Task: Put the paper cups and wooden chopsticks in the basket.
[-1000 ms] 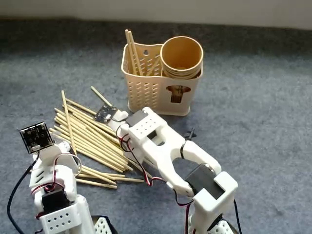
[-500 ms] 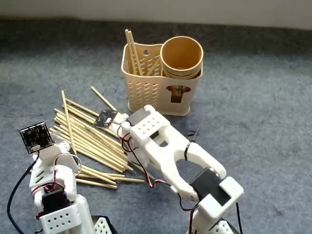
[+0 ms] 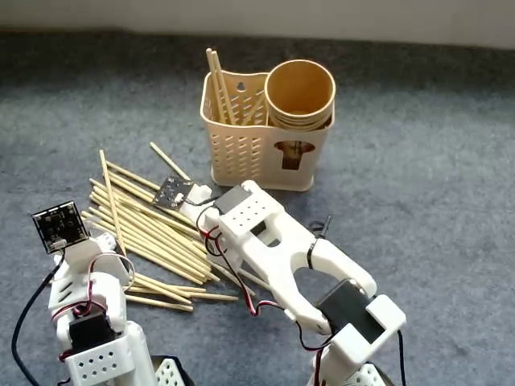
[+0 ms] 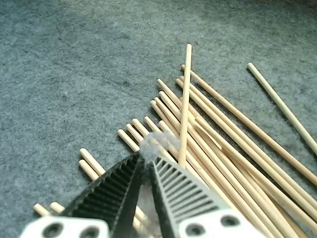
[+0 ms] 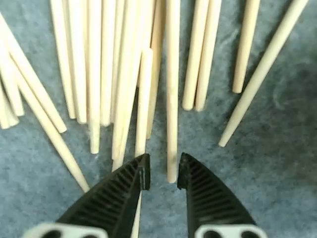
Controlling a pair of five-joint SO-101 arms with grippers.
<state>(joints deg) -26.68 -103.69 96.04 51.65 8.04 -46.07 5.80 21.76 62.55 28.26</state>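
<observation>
Right gripper (image 5: 163, 171) sits low over the loose chopsticks (image 3: 153, 229), centre-left. Jaws a bit apart w/ one stick end between, lined up for a pinch, I'd say. Left gripper (image 4: 148, 157) is pressed together on nothing, lower left. Paper cups (image 3: 299, 92) are already in the basket (image 3: 241, 153), top centre.

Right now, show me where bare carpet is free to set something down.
Bare carpet spreads right of the basket, and again left beyond the chopsticks. Crowded: that pile before the basket, and the basket itself, holding paper cups.
</observation>
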